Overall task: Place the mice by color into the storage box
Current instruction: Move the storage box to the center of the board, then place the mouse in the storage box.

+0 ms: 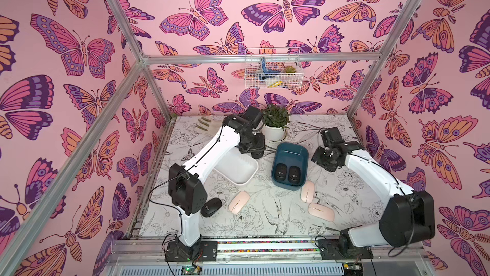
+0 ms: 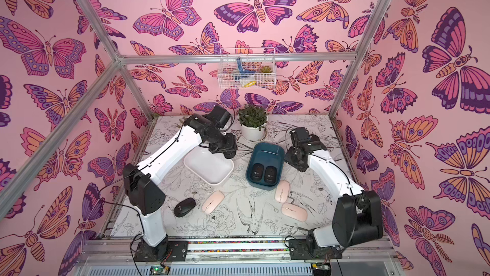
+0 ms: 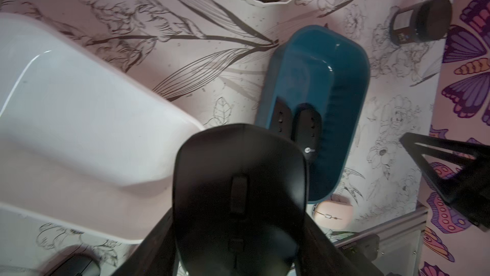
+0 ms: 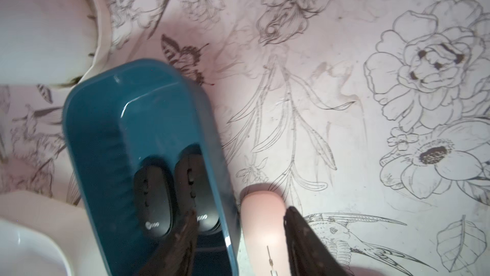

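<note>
A tabletop printed with line-drawn flowers and birds, walled in by pink butterfly paper; two white robot arms reach in from the near edge.

A blue bin sits at the centre, with a white tray to its left. The left claw hangs over the gap between their far ends; its jaws are closed on the sides of a held black mouse, which is lifted clear of the table (its scroll wheel faces the left wrist camera).

Inside the bin, at its near end, a first binned black mouse and a second binned black mouse lie side by side. A loose black mouse rests on the table at near left, beside the left arm; a left pink mouse lies just to its right. On the near right, a corner pink mouse lies just beside the bin's near right corner; whether they touch I cannot tell; a nearest pink mouse lies just nearer than it.

The right claw hovers just right of the bin; its jaws stand apart and grip nothing; in the right wrist view one finger shows over the bin and the other over the pink mouse beside it.

A potted plant stands on the far side of the bin; a black jar shows on the table in the left wrist view.
</note>
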Available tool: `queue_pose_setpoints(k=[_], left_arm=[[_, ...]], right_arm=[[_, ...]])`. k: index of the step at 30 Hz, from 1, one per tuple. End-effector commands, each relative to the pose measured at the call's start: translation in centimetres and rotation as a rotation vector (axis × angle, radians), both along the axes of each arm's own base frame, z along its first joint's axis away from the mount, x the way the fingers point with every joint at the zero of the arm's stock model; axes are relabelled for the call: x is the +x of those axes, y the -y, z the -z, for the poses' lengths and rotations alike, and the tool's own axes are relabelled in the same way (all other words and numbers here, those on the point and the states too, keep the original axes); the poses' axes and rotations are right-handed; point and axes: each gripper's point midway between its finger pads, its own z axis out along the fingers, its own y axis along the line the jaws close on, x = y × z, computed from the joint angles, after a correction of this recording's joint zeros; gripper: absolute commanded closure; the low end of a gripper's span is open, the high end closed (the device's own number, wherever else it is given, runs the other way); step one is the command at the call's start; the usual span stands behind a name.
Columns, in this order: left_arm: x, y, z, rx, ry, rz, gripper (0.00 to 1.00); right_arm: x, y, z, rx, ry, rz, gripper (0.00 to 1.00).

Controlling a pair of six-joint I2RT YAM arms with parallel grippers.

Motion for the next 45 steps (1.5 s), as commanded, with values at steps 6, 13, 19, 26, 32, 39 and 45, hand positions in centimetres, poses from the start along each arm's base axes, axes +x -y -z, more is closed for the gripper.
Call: queue_pose_setpoints(k=[6, 13, 19, 26, 32, 39, 45], left_arm=[[0.0, 4.7, -0.4, -0.042, -0.027, 0.073, 0.51], [0.1, 5.6, 0.0, -0.048, -0.033, 0.082, 0.51], [0.4, 5.9, 1.3, -0.031, -0.053, 0.066, 0.51], [0.7, 6.1, 4.5, 0.015, -0.104, 0.052, 0.52], [1.8, 5.3, 6.6, 0.092, -0.092, 0.018, 0.52], [3.8, 5.0, 9.6, 0.190, -0.053, 0.038, 0.53], [5.4, 4.4, 12.2, 0.293, -0.006, 0.056, 0.52]], right_arm=[[2.5, 1.1, 5.3, -0.035, -0.178, -0.009, 0.66], [6.0, -1.4, 6.7, -0.010, -0.183, -0.091, 0.67], [5.2, -4.0, 7.1, 0.014, -0.175, -0.136, 0.67], [3.2, -8.0, 7.5, 0.036, -0.164, -0.198, 0.67], [1.4, -11.1, 8.2, 0.023, -0.170, -0.292, 0.65], [1.0, -10.9, 7.6, 0.018, -0.154, -0.289, 0.64], [0.6, -11.0, 6.1, 0.051, -0.113, -0.291, 0.62]])
